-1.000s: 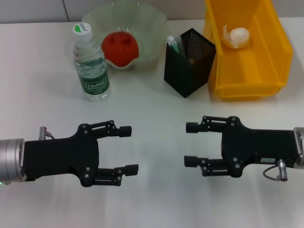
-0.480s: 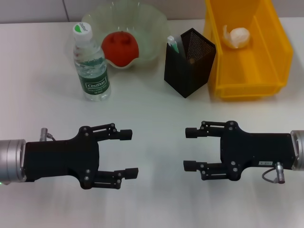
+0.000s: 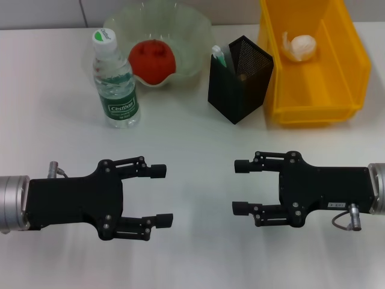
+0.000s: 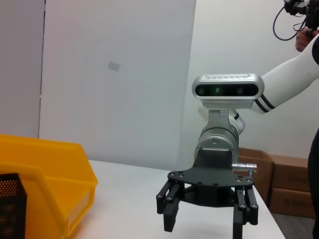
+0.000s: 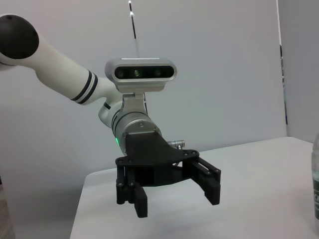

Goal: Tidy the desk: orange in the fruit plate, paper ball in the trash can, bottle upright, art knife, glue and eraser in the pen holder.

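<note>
While both arms are hanging low over the near side of the desk, every task thing is sitting along the far edge, well apart from either pincer.

Largest first. The trash can [image 3: 313, 66] is standing at the far right, with the paper ball [image 3: 301, 47] lying inside it near its back wall. The fruit plate [image 3: 186, 33] is sitting far left of centre, and the orange [image 3: 152, 60] is resting in it. The bottle [image 3: 114, 81] is standing upright just beside the plate, cap up, its long axis vertical. The pen holder [image 3: 239, 78] is standing between plate and can; a white-and-green tip is poking out of it, but I cannot tell what else is inside. No eraser or knife is showing loose on the desk.

The left gripper [image 3: 160, 195] is lying flat, fingers spread wide, holding nothing, pointing toward the middle. The right gripper [image 3: 240, 187] is facing it, equally wide apart and empty. The gap between them is bare.

Judgement: nothing is appearing out of place, so no reach is called for. If one were, the bottle and plate are lying forward of the left gripper, the holder and can forward of the right.
</note>
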Robot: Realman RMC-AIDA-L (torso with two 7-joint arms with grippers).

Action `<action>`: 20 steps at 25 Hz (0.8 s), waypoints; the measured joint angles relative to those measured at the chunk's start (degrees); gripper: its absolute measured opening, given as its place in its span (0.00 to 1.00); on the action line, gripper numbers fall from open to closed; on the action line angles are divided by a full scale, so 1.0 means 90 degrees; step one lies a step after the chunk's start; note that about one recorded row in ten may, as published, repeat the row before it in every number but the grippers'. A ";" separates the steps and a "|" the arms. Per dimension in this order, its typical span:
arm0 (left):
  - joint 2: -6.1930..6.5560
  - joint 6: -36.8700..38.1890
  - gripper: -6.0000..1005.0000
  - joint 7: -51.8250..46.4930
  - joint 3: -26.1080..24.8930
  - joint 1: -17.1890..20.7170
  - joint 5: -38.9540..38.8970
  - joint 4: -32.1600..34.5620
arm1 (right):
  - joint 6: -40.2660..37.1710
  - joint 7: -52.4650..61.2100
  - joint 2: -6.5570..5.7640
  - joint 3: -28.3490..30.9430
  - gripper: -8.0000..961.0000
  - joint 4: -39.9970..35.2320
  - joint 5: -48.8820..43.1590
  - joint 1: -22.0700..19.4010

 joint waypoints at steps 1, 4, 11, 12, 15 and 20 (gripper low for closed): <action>0.0002 -0.0010 0.82 0.0000 -0.0002 -0.0001 0.0000 -0.0004 | -0.0003 0.0003 -0.0003 0.0003 0.76 -0.0002 0.0004 0.0000; 0.0005 -0.0036 0.82 0.0000 -0.0001 -0.0008 0.0000 -0.0005 | -0.0019 0.0011 -0.0010 0.0005 0.76 -0.0007 0.0018 -0.0001; 0.0005 -0.0026 0.82 -0.0003 -0.0001 -0.0009 0.0000 -0.0003 | -0.0031 0.0020 -0.0014 0.0014 0.76 -0.0016 0.0028 0.0004; 0.0005 -0.0024 0.82 -0.0004 0.0001 -0.0009 0.0000 -0.0002 | -0.0034 0.0021 -0.0014 0.0015 0.76 -0.0016 0.0031 0.0007; 0.0005 -0.0021 0.82 -0.0006 0.0003 -0.0009 0.0000 0.0000 | -0.0044 0.0022 -0.0013 0.0016 0.76 -0.0017 0.0037 0.0014; 0.0005 -0.0010 0.82 -0.0008 0.0003 -0.0009 0.0000 0.0004 | -0.0054 0.0030 -0.0011 0.0015 0.76 -0.0017 0.0046 0.0017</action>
